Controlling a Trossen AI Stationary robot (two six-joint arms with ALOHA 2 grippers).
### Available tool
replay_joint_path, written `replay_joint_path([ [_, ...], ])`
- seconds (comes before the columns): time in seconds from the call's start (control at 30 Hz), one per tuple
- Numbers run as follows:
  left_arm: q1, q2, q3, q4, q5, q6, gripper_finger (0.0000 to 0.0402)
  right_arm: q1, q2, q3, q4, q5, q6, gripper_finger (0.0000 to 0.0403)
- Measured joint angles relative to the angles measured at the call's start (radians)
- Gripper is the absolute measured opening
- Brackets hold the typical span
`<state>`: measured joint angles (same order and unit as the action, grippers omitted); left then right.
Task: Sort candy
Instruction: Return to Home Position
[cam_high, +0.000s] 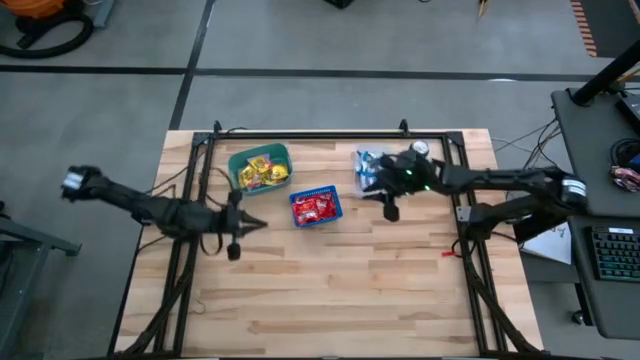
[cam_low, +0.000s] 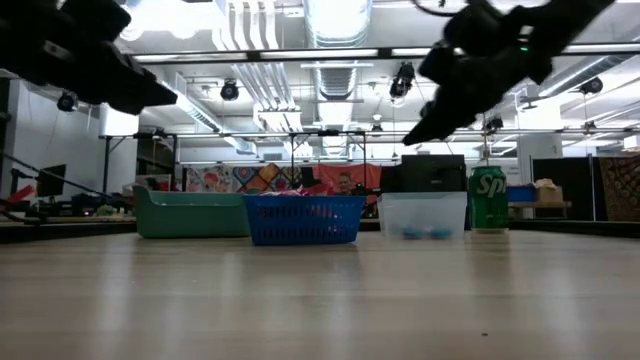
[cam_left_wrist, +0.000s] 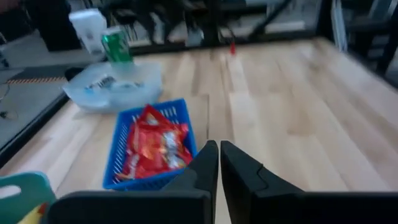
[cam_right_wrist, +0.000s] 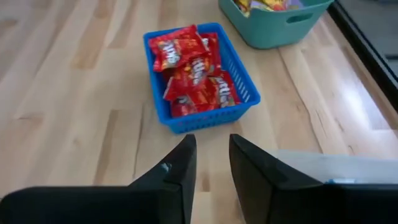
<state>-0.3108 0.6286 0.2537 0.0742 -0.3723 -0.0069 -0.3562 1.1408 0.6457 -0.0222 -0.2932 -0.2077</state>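
Observation:
Red candy (cam_right_wrist: 194, 73) fills the blue basket (cam_high: 316, 207) at the table's far middle. Yellow candy (cam_high: 264, 174) lies in the green basket (cam_high: 247, 160) to its left. Blue-and-white candy (cam_high: 366, 165) sits in the clear tub (cam_left_wrist: 112, 90) to its right. My left gripper (cam_left_wrist: 217, 146) hovers shut and empty above the table, just left of the blue basket's near corner (cam_high: 255, 224). My right gripper (cam_right_wrist: 211, 140) hangs nearly shut and empty over the clear tub's near side (cam_high: 370, 188), pointing at the blue basket.
A green drink can (cam_low: 488, 198) stands to the right of the clear tub at the far right. A black frame (cam_high: 330, 135) runs along the table's far edge and both sides. Bare wooden tabletop (cam_high: 340, 290) spreads across the near half.

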Motion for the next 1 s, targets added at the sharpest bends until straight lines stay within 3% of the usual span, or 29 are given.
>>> replay_joint_path([
  [0.23,0.388,-0.211,-0.136,0.103,0.360,0.014,0.0000,0.009,-0.240,-0.240,0.120,0.002,0.006,0.0070],
  [0.4,0.566,-0.295,-0.193,0.109,0.526,-0.038,0.0000,0.010,-0.441,-0.414,0.201,-0.002,0.010,0.0069],
  [0.63,0.610,-0.359,-0.243,0.049,0.547,-0.025,0.0000,0.012,-0.717,-0.607,0.242,-0.003,0.031,0.0068],
  [0.77,0.610,-0.385,-0.243,0.055,0.544,-0.033,0.0000,0.012,-0.856,-0.631,0.183,0.000,-0.019,0.0067],
  [0.9,0.610,-0.394,-0.243,0.017,0.486,-0.254,0.0000,0.012,-0.949,-0.631,0.156,0.005,-0.019,0.0068],
  [1.0,0.610,-0.380,-0.242,-0.007,0.465,-0.336,0.0000,0.012,-0.982,-0.631,0.122,0.005,0.131,0.0068],
])
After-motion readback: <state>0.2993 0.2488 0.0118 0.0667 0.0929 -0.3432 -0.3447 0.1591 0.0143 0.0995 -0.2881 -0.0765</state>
